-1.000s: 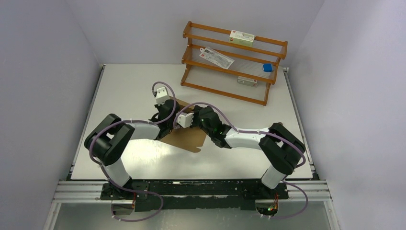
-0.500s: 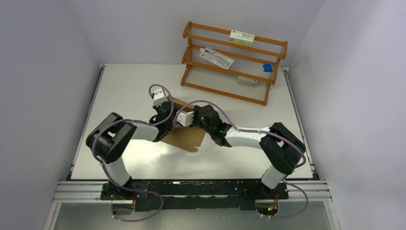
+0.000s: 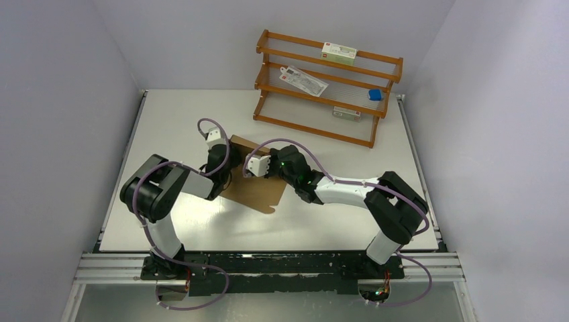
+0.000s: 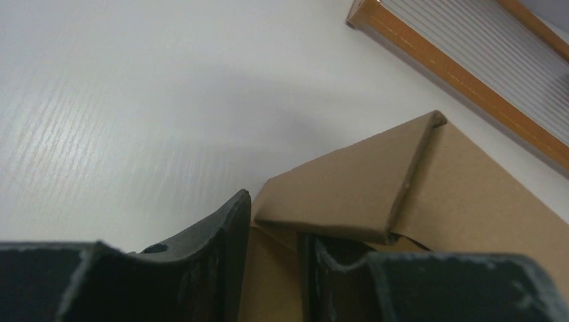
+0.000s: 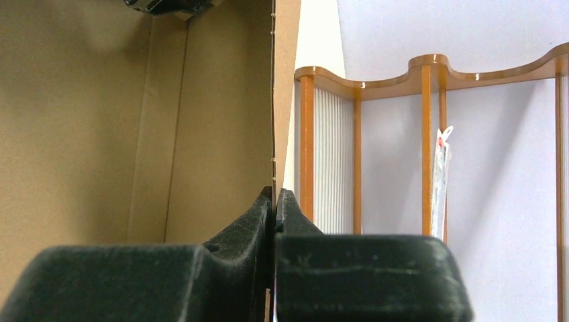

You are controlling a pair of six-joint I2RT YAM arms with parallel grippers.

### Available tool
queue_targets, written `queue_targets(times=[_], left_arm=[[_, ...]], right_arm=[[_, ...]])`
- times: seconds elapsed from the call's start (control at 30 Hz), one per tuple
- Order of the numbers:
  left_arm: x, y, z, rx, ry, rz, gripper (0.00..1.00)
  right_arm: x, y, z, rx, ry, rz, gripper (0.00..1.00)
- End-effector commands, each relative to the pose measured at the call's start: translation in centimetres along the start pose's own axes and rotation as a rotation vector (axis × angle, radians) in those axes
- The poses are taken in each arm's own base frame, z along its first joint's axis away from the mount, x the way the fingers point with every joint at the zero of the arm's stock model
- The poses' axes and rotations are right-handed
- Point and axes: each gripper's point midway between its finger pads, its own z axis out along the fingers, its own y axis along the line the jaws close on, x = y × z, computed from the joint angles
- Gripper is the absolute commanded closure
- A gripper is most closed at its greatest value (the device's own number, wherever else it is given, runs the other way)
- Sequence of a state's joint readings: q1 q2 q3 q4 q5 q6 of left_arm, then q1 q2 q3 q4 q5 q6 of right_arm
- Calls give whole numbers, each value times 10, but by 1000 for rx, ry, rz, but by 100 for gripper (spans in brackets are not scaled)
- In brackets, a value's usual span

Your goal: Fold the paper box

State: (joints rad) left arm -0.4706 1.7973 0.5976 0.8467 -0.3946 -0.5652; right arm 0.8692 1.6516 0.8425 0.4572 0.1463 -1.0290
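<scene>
The paper box (image 3: 258, 188) lay on the white table (image 3: 174, 127) between the arms, apparently only partly formed: one wall stood upright, a corner flap (image 4: 349, 191) leaned inward, and the rest seemed unfolded. The right gripper (image 5: 275, 199) was clamped on the upright wall's thin edge. The left gripper (image 4: 274, 225) stood partly open, its jaws straddling cardboard beneath the flap without pinching it.

Plain brown paper box (image 3: 260, 190), part-folded, one side flap raised, base flat at mid-table (image 3: 174, 114).
</scene>
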Motion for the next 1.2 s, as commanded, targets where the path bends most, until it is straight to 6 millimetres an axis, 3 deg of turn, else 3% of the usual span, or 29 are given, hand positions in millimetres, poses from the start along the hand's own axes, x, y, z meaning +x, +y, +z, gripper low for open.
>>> queue_targets(times=[0.0,0.3,0.63,0.87,1.17], left_arm=[[-7,7,0,14,-27,-30,62],[-26,10,-13,91,-64,-60,57],[-38,-1,-31,186,-76,-43,48],[-42,8,-30,134,-87,-28,63],[-31,11,-20,116,-60,-2,61]], right_arm=[[21,39,-4,-149,65,10,100],[23,41,-3,-157,69,17,100],[24,42,-3,-164,71,20,100],[22,44,-2,-173,63,26,100],[20,44,-2,-179,57,31,100]])
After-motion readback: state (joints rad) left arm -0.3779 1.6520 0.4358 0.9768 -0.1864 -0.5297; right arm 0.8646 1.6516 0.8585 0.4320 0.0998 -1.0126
